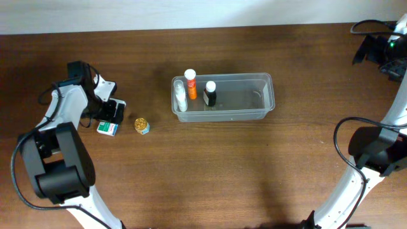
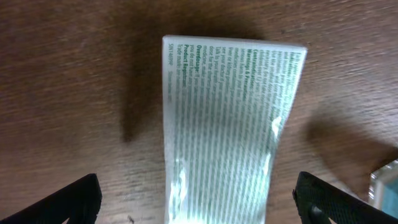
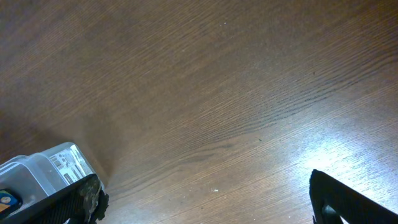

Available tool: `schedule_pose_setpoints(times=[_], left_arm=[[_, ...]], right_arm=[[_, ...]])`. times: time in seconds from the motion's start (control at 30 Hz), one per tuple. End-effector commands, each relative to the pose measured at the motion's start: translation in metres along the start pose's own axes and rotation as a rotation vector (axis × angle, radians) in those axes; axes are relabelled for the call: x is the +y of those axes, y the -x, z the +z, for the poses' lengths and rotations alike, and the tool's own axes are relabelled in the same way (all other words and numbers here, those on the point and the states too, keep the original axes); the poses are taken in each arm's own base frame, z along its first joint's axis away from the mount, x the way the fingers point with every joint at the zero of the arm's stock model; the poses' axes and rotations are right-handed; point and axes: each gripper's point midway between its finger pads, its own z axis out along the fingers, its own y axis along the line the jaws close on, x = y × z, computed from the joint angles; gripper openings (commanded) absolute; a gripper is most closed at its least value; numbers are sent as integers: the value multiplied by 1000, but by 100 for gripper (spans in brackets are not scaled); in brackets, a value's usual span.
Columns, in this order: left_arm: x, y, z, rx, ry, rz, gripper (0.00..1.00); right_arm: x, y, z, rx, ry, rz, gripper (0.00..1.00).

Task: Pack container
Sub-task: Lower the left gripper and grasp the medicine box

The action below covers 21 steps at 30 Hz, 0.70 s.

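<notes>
Brown wooden tabletop (image 1: 210,178). Left fingers (image 2: 68,199) stood wide open astride white printed box (image 2: 230,124), likely lining up grasp. Gold-lidded jar (image 1: 141,125) lay beside it, unpacked. Clear container (image 1: 254,116) sat centre, three bottles (image 1: 191,86) at its left end. Right fingers (image 3: 348,199) open, empty, parked well apart.

Your left arm (image 1: 60,117) bends forward at left, wrist pitched down. Left gripper (image 1: 113,112) low, jaws spread wide. Your right arm (image 1: 380,147) reaches to the far right corner. Right gripper (image 1: 383,48) also wide apart, holding nothing.
</notes>
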Motion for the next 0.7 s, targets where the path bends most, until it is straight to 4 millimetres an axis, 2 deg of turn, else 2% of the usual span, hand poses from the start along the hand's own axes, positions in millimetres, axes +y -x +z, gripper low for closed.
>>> schedule_pose_setpoints(times=[0.0,0.37,0.67], left_arm=[[1,8,4,-21,-10,15,100],[-4,10,6,-34,-41,15,99],[-7,-3,30,39,-61,10,99]], right_arm=[[1,-2,-14,-25,-4,3,98],[1,-2,-14,-25,-4,3,98],[1,-2,-14,-25,-4,3,98]])
